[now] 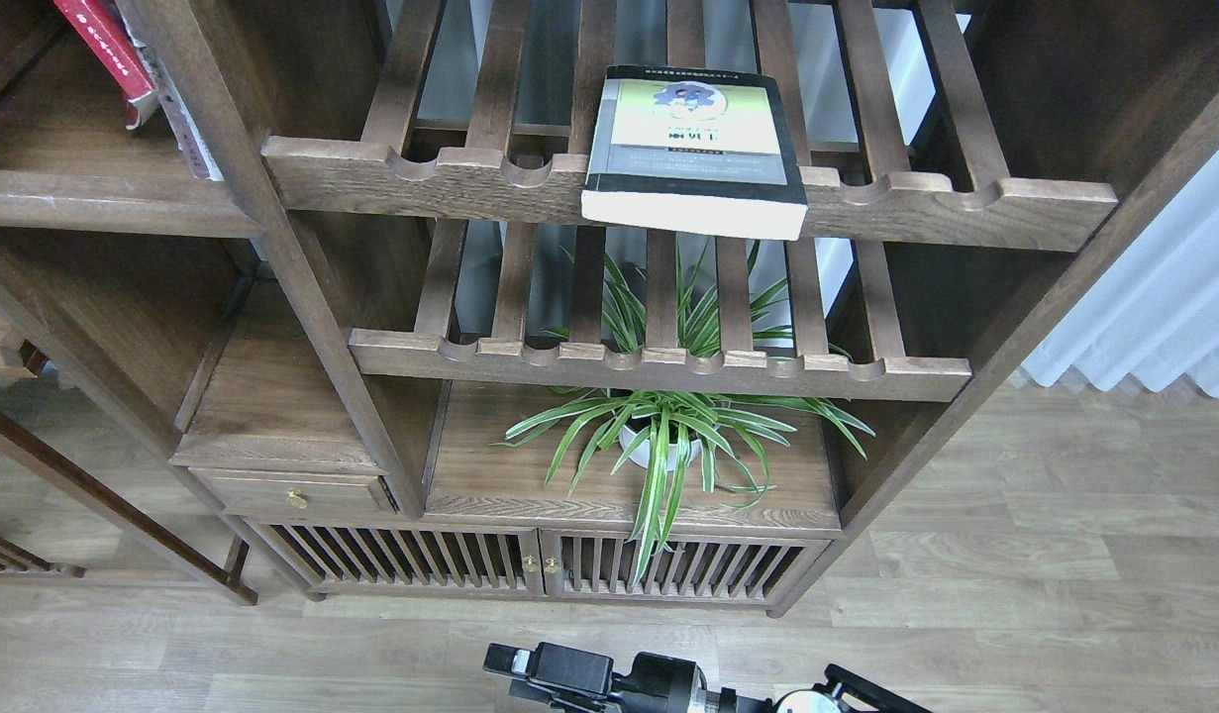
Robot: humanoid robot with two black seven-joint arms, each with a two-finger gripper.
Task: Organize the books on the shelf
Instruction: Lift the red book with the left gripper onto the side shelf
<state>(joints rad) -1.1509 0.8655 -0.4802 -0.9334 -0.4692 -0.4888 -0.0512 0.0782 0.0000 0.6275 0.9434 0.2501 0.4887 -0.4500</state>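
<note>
The thick black-edged book with the yellow-green cover lies flat on the upper slatted rack, its page edge hanging over the notched front rail. The red book stands tilted at the top left over the solid dark-brown shelf, leaning against thin pale spines beside the upright post. The lavender-white book is out of view. No gripper shows on the red book. Black parts of my arm lie at the bottom edge; I cannot tell fingers apart there.
A second slatted rack sits below the first. A spider plant in a white pot stands on the board under it. Below are a small drawer and slatted cabinet doors. A white curtain hangs at the right.
</note>
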